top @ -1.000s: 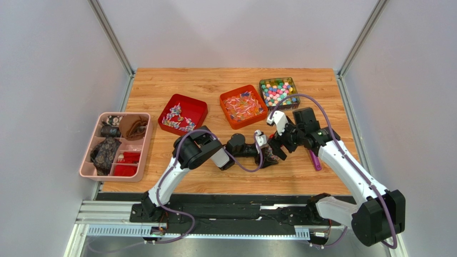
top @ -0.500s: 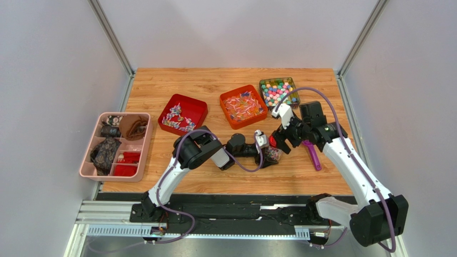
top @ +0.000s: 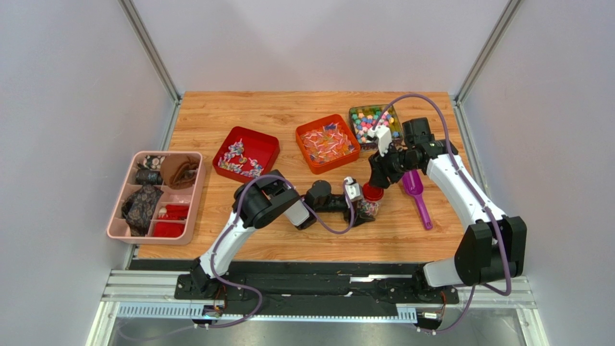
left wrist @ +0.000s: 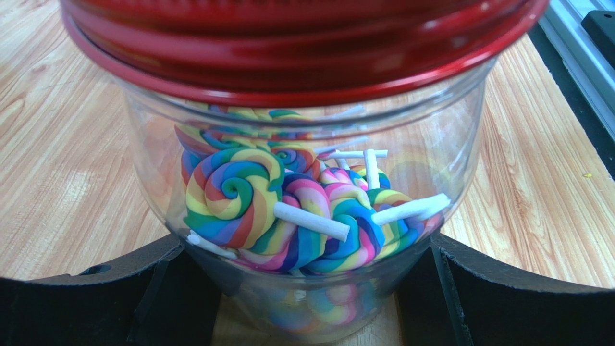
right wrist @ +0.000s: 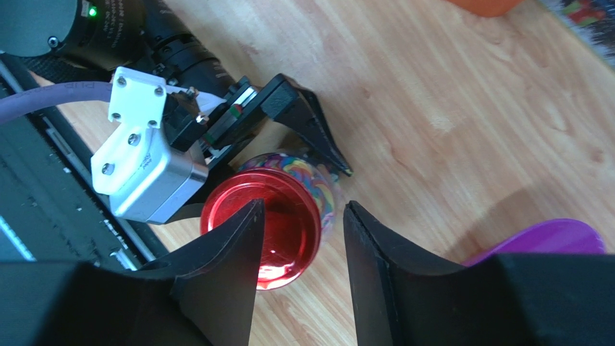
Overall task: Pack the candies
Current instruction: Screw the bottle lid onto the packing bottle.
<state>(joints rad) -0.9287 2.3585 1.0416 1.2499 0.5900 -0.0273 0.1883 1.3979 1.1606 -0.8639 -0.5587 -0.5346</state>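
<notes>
Clear plastic jar (left wrist: pixel 462 130) of rainbow lollipop candies (left wrist: pixel 231 194) is grasped by left gripper (left wrist: pixel 307 249); right gripper (right wrist: pixel 303 209) is closing above its round red lid (right wrist: pixel 292 238).

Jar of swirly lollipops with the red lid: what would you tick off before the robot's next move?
1. Clear plastic jar gripped: ok, the left gripper has a finger on each side of its base.
2. Round red lid on the jar: ok; whether it is tight, cannot tell.
3. Rainbow swirl lollipops all inside: ok.
4. Right gripper over the lid: ok.
5. Its jaws wide enough to take the lid: not ok, the gap looks narrower than the lid.
6. Purple plastic scoop out of the way: ok, it lies on the wooden table, apart from the jar.
</notes>
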